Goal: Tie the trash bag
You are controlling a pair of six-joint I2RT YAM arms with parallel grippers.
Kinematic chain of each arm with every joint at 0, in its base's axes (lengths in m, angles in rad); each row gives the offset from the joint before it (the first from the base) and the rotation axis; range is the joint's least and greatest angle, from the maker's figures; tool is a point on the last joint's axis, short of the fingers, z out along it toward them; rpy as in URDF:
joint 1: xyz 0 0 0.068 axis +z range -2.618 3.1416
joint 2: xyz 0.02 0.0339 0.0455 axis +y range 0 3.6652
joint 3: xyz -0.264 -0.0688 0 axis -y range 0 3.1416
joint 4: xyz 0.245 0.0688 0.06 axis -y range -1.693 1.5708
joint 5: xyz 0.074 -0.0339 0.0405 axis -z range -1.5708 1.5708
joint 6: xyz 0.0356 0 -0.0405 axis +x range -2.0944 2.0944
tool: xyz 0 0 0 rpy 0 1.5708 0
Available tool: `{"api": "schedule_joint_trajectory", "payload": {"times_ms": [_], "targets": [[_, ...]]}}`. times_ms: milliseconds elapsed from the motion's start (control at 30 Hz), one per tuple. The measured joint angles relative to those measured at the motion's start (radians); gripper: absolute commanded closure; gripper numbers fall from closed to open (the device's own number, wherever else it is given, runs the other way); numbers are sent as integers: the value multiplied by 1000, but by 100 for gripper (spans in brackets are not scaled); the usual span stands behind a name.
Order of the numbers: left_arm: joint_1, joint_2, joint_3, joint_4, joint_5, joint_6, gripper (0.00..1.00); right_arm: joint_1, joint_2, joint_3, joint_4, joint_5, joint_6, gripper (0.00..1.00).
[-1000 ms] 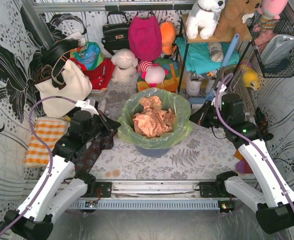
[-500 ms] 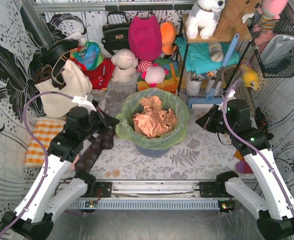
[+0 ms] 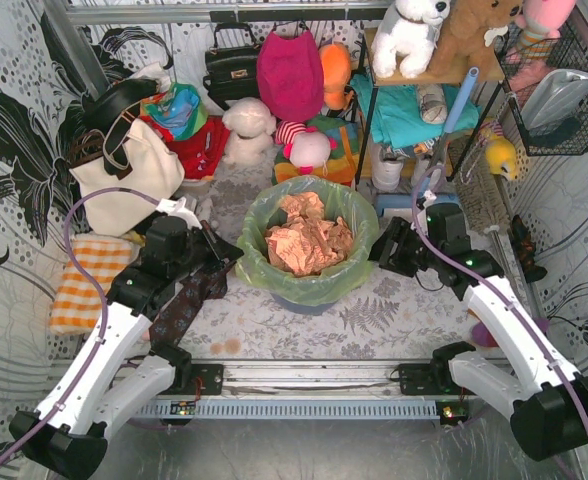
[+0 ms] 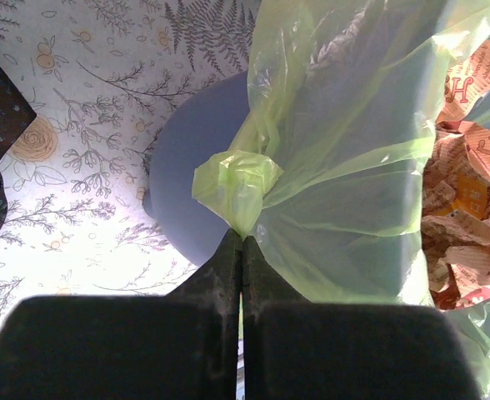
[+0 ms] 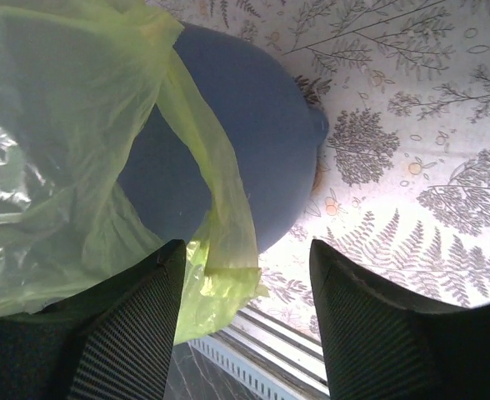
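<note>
Presently, item one: the trash bag (image 3: 357,262) — thin lime-green film seated in the blue-grey bin (image 5: 253,125) at the centre of the top view, its mouth open and folded over the bin's rim, with crumpled orange-brown paper (image 3: 304,240) filling it to the top. Item two: the left gripper (image 4: 242,242), at the bag's left edge in the top view. In its wrist view the jaws are pressed together with no gap and a small bunched wad of green film sits right at their tips, so it reads as clamped on a pinch of the bag's skirt, just outside the bin wall. Item three: the right gripper (image 5: 245,254), at the bag's right edge. Its jaws stand apart, and a loose strip of the overhang hangs between them at lower centre of the wrist view; nothing is held on that side. Step in hand, by judgement: taking hold of two opposite sides of the rim, the first stage of tying — one side secured, the other lined up but not gripped, no knot begun. Next move, by judgement: the right jaws need to close squarely on that hanging strip, deep enough that the slick film does not slip out. Both holds would then have to lift the rim clear of the bin and draw inward over the paper so the two ends can cross.
</note>
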Motion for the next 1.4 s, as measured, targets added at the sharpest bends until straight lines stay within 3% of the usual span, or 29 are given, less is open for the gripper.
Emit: {"api": "schedule_joint_trajectory", "payload": {"times_ms": [133, 333, 467, 667, 800, 1067, 1400], "targets": [[0, 0, 0, 9, 2, 0, 100, 0, 12, -35, 55, -37, 17, 48], [0, 0, -3, 22, 12, -1, 100, 0, 34, -95, 118, -72, 34, 40], [0, 0, -4, 22, 20, -1, 100, 0, 42, -142, 134, -87, 45, 41], [0, 0, -4, 22, 28, -4, 100, 0, 18, -200, 230, -149, 109, 73], [0, -3, -3, 22, 33, -8, 100, 0, -17, -225, 278, -177, 157, 100], [0, -18, 32, 6, 38, -16, 100, 0, -95, -198, 231, -169, 171, 100], [0, -43, 162, -24, 39, -22, 100, 0, -184, 22, 128, -95, 171, 100]]}}
